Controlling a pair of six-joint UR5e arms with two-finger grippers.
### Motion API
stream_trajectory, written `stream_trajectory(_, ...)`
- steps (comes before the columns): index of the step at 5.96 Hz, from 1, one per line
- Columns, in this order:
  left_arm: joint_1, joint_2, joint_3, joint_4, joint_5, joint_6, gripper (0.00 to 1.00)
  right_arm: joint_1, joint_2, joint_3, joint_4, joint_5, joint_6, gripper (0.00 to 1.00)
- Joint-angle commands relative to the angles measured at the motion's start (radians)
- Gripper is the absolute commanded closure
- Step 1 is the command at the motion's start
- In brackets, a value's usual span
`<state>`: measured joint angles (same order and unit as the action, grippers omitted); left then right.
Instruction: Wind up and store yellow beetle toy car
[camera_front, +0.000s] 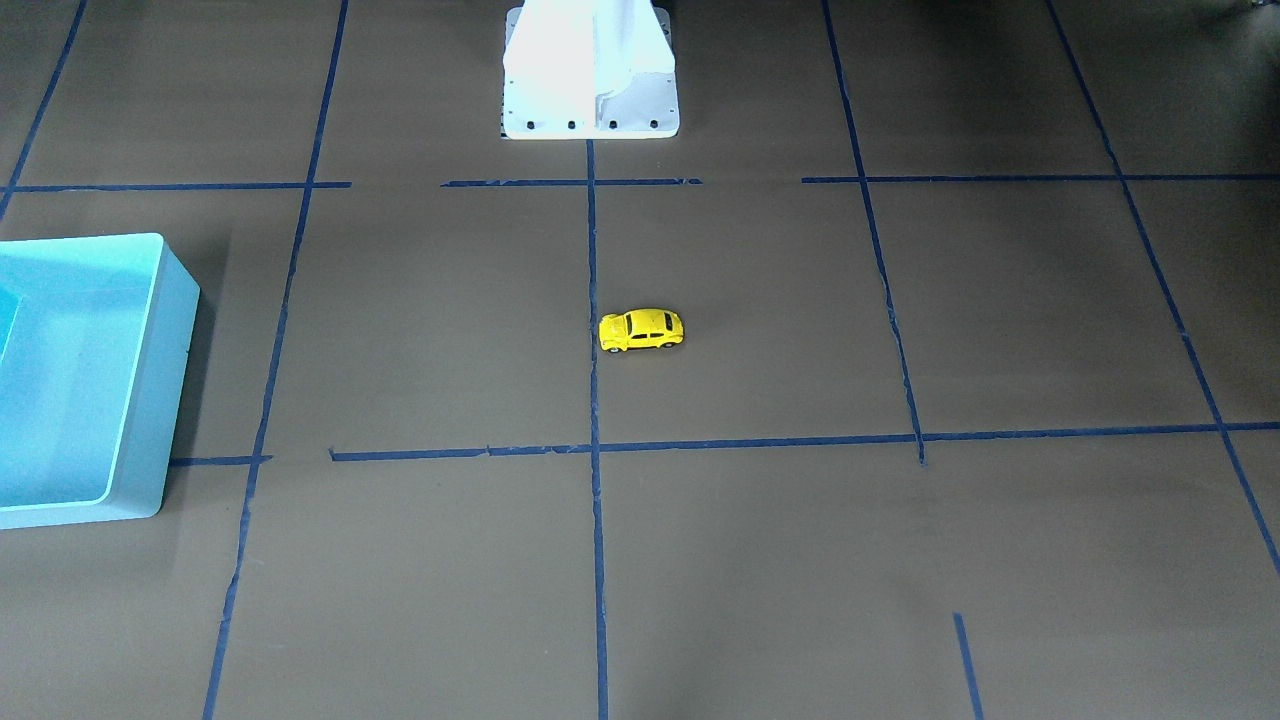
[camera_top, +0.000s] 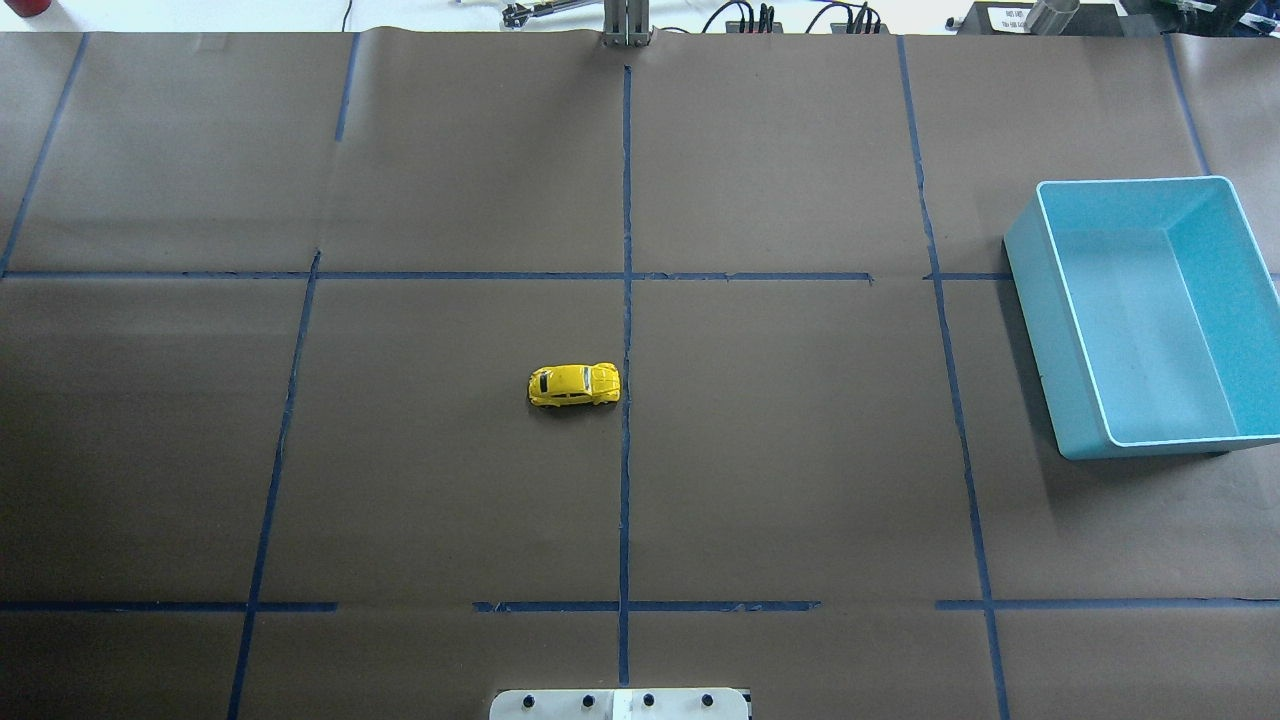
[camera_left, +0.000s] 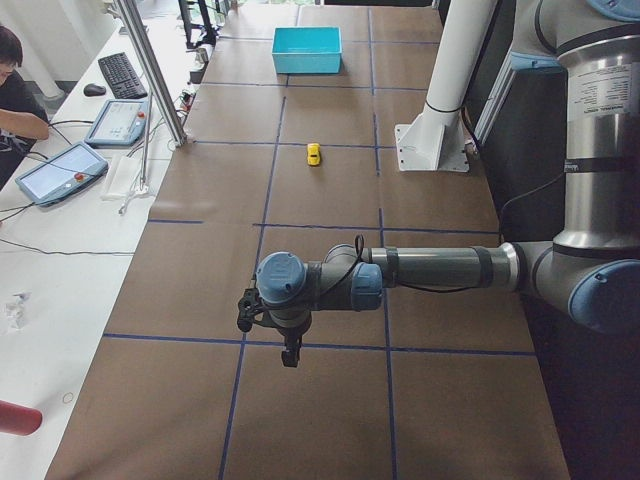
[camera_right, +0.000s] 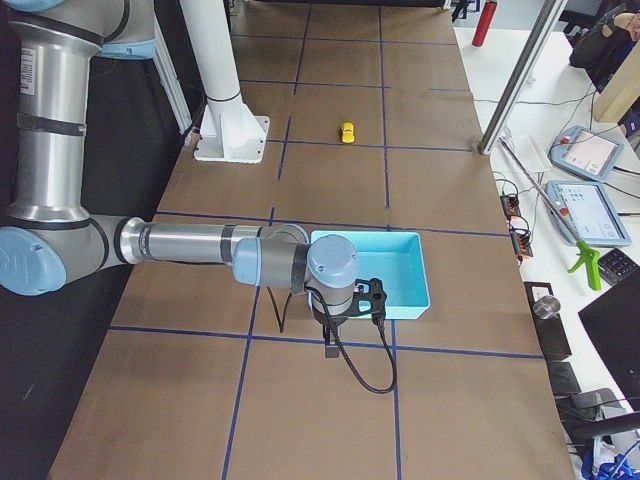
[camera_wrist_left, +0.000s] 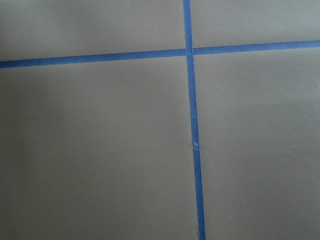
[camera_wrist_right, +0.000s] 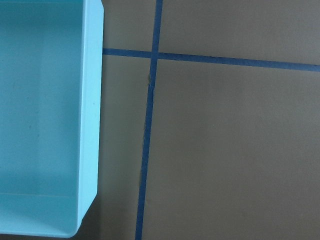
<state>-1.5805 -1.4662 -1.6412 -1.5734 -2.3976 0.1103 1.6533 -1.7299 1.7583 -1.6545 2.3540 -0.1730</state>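
Observation:
The yellow beetle toy car (camera_top: 574, 385) stands on its wheels near the middle of the table, just left of the centre tape line. It also shows in the front view (camera_front: 641, 330) and, small, in both side views (camera_left: 314, 154) (camera_right: 347, 132). My left gripper (camera_left: 290, 355) hangs over the table's left end, far from the car. My right gripper (camera_right: 330, 345) hangs beside the blue bin (camera_right: 400, 300) at the right end. Both show only in the side views, so I cannot tell whether they are open or shut. Neither wrist view shows fingers.
The open light-blue bin (camera_top: 1050, 330) stands at the table's right side with nothing visible inside; its wall fills the left of the right wrist view (camera_wrist_right: 92, 125). The white robot base (camera_front: 590, 90) stands at the table's near edge. Blue tape lines cross the brown table.

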Motion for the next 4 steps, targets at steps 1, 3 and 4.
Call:
stream_trajectory(1, 0.000, 0.001, 0.001, 0.001, 0.002, -0.001, 0.00, 0.008, -0.008, 0.003, 0.001, 0.002, 0.000, 0.00)
stream_trajectory(3, 0.000, 0.001, 0.001, 0.000, 0.002, 0.003, 0.00, 0.017, -0.008, 0.001, 0.001, 0.001, 0.000, 0.00)
stream_trajectory(4, -0.001, 0.001, 0.001, 0.001, 0.002, 0.003, 0.00, 0.017, -0.008, 0.001, 0.002, 0.001, -0.002, 0.00)
